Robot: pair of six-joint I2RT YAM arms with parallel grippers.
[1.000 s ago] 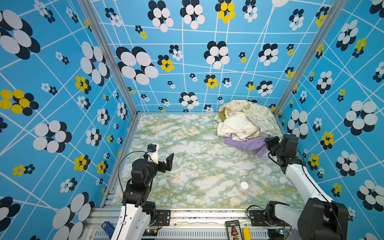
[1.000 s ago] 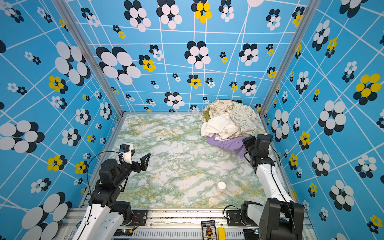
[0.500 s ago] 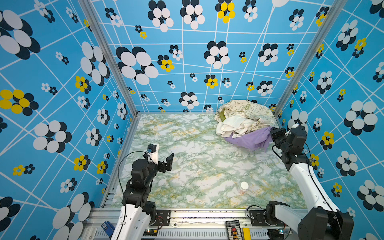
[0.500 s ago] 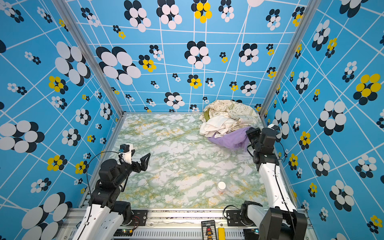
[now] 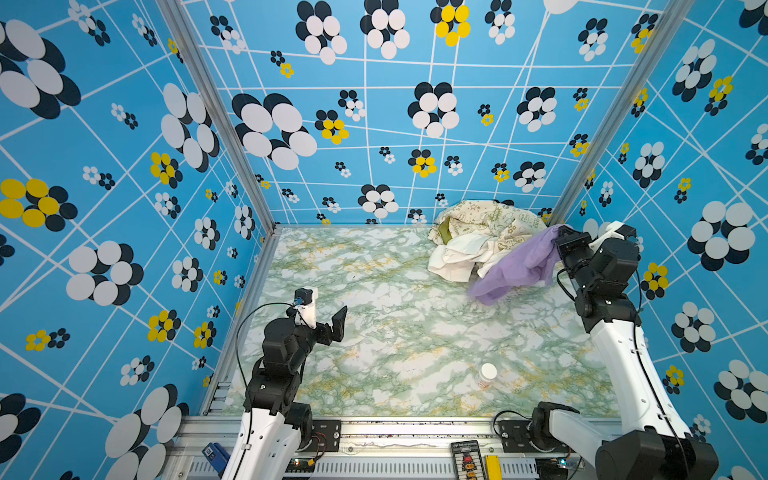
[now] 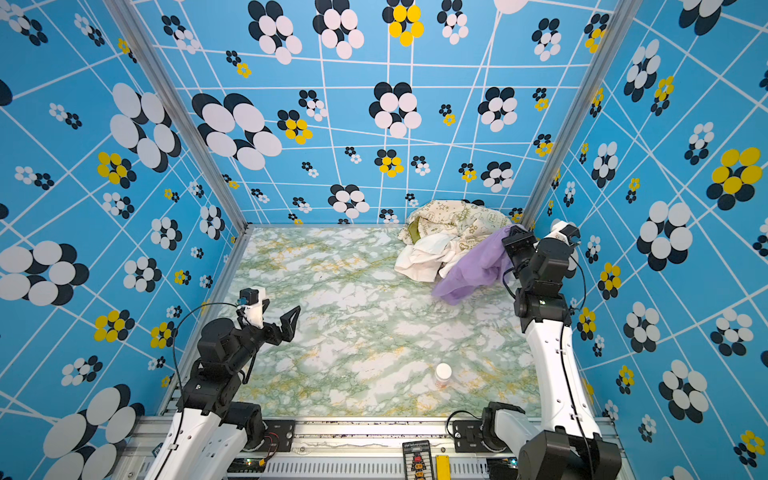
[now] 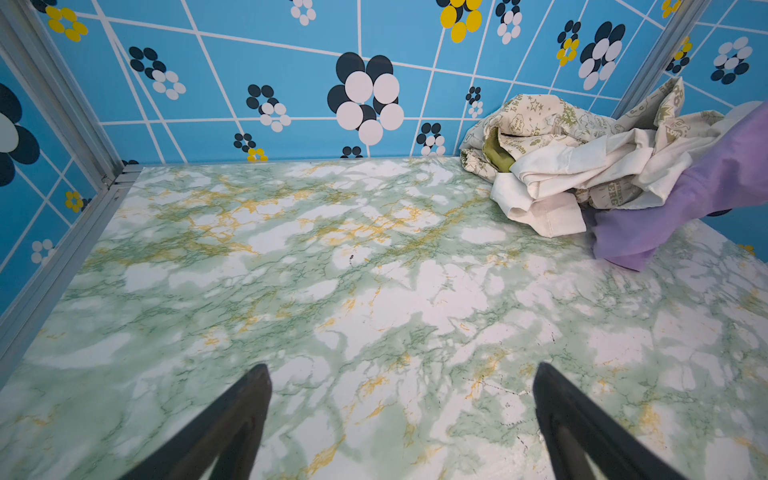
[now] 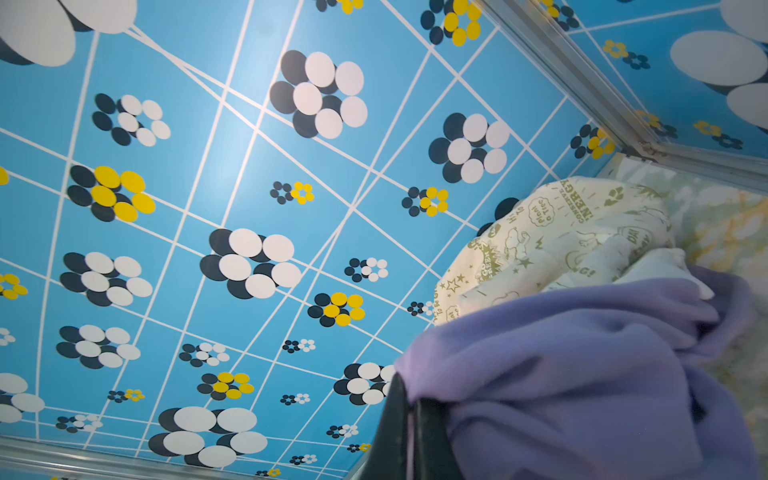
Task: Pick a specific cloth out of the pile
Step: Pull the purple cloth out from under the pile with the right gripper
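Up close in its own wrist view, the right gripper [image 8: 409, 399] has its jaws together, pinching a fold of the cloth [image 8: 582, 374]. Lilac fabric bunches right over the fingers, and the pile [image 8: 561, 241] sits just behind.

Both top views add what that view can't show. The cloth [image 5: 519, 266] hangs from the right gripper [image 5: 559, 239], which is lifted beside the pile [image 5: 478, 237]. It drapes across the pile's near edge, and its low end rests on the table [image 5: 374, 311] just in front of the pile.

Over to the left wrist view: the left gripper [image 7: 401, 370] has its jaws wide apart and empty, over the table well away from the pile.

A small bottle [image 5: 487, 374] sits well apart from the pile, seen in the top views only.
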